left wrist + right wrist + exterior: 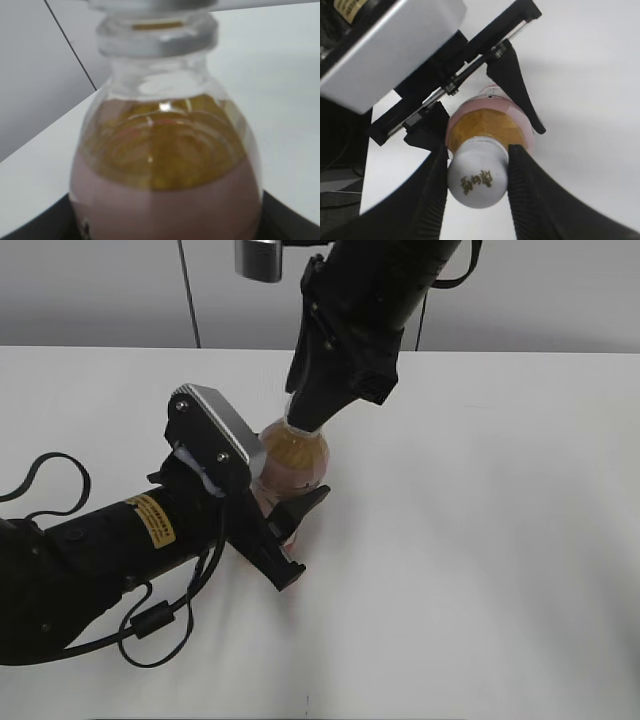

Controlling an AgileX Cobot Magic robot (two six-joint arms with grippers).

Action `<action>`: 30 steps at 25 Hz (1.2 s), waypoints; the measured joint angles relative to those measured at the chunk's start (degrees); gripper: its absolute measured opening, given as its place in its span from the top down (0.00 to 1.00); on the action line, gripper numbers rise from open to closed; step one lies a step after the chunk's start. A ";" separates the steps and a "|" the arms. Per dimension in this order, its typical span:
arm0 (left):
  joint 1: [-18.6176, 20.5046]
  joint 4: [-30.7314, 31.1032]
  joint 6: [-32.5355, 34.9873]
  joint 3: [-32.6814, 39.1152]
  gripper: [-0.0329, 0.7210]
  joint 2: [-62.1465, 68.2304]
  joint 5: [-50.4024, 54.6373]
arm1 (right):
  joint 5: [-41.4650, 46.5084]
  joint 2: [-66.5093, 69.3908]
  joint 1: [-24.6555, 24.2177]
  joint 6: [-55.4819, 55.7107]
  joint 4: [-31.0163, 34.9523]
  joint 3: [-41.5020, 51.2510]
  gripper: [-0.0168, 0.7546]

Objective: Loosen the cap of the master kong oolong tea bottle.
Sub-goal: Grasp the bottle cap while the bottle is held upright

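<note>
One master kong oolong tea bottle [292, 462], one cap [478, 178] — left end effector [288, 530] clamps the body, right end effector [477, 186] pinches the cap.

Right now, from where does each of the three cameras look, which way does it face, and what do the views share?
Exterior view: above the table's near side, slanting down at the upright master kong oolong tea bottle; both arms show.
Left wrist view: low beside the bottle, facing its shoulder; only dark gripper edges at the bottom.
Right wrist view: above, facing straight down on the cap; right gripper fingers flank it, left gripper holds the body.
Shared: all three show the bottle.
</note>
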 joint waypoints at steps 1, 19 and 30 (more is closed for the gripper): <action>0.00 -0.02 0.07 0.00 0.39 0.00 0.00 | 0.00 0.00 0.00 -2.24 0.05 0.00 0.62; 0.00 -0.46 0.96 0.00 0.39 0.00 0.22 | 0.34 0.00 0.06 -42.99 -1.03 0.04 0.62; 0.05 -0.72 1.28 0.05 0.39 0.00 -0.03 | 0.35 0.00 0.06 -67.01 -2.86 0.04 0.62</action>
